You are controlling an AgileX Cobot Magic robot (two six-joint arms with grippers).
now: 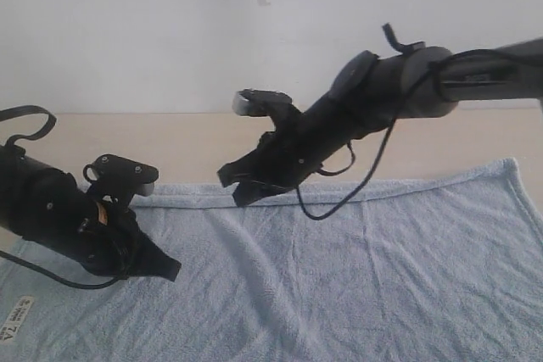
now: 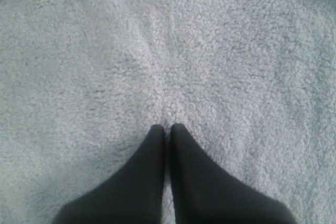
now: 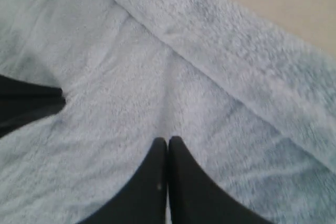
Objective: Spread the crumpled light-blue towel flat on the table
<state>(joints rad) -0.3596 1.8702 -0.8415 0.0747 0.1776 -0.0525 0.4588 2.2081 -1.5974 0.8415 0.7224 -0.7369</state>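
Across the pale desk (image 1: 195, 137) the towel (image 1: 356, 269) lies mostly open, its white label (image 1: 15, 320) at the near left corner, though a folded strip (image 3: 236, 61) along the far edge looks doubled over. The left pincer (image 1: 172, 271) sits low over the cloth's left part, jaws pressed together and empty. The right pincer (image 1: 236, 188) hangs just above that strip, likewise closed on nothing. To finish well, the right should probably open, nip only the top layer and draw it outward, while the left pins the cloth against sliding.
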